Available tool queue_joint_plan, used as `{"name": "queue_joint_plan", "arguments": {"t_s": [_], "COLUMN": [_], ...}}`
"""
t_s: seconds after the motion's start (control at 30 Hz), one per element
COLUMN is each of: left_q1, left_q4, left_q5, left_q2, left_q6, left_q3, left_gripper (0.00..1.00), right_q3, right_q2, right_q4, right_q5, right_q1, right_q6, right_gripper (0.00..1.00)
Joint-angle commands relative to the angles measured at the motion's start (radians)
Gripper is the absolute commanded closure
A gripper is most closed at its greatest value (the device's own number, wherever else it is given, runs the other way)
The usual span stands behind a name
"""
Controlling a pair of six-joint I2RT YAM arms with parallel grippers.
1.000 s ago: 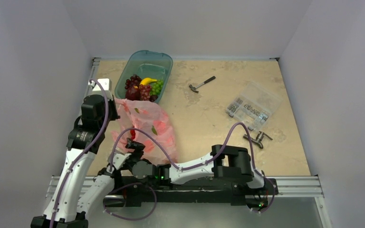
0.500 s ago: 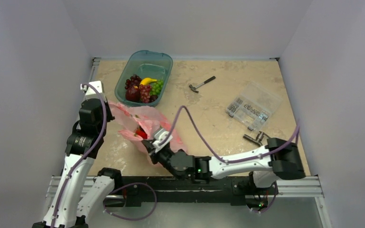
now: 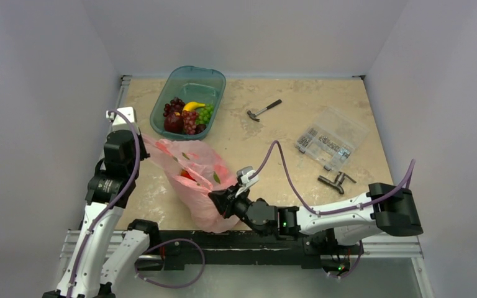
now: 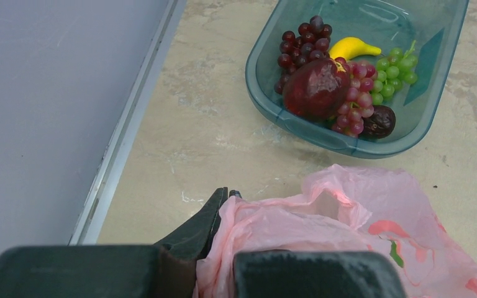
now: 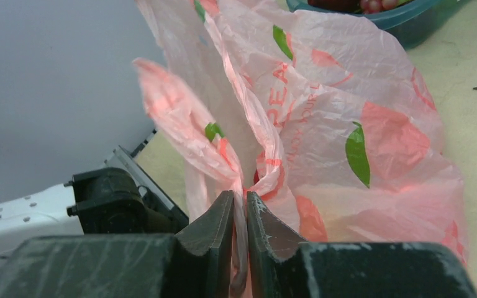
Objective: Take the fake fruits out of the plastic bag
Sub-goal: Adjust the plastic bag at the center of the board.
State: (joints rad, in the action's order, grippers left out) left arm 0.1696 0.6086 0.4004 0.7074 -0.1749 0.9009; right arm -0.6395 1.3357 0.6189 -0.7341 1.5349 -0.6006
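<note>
Right arm swung rightward; its jaws now pinch plastic bag.

A beige, mottled stone-look counter is filling the floor of the scene. Plain pale lavender-grey walls are rising at its far, left and right edges. A silver aluminium rail is running along its near edge, and a thin grey metal strip is lining its left edge. Soft, even light is casting only faint shadows.
</note>
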Motion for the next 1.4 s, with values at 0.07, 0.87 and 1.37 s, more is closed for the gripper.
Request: {"name": "queue_joint_plan", "arguments": {"t_s": [0.07,0.87,1.37], "left_q1": [-0.012,-0.012,-0.033], "left_q4": [-0.067,-0.063,-0.039], "left_q5": [-0.009,-0.095,0.099], "left_q2": [-0.011,-0.009,-0.035], "left_q6": [0.034,0.021,-0.006], "left_q3": [-0.009,0.003,0.009], "left_gripper": [1.00,1.00,1.00], "right_q3": [-0.145,-0.802,-0.720], "right_q2": [0.019,0.438,0.296], "right_q4": [-0.253,-0.510,-0.226], "right_q5": [0.144,0.380,0.133], "right_q1": [-0.060,-0.104,-0.190], "right_q6": [0.131,0.748,0.611], "right_gripper": [0.57,0.19,0.97]}}
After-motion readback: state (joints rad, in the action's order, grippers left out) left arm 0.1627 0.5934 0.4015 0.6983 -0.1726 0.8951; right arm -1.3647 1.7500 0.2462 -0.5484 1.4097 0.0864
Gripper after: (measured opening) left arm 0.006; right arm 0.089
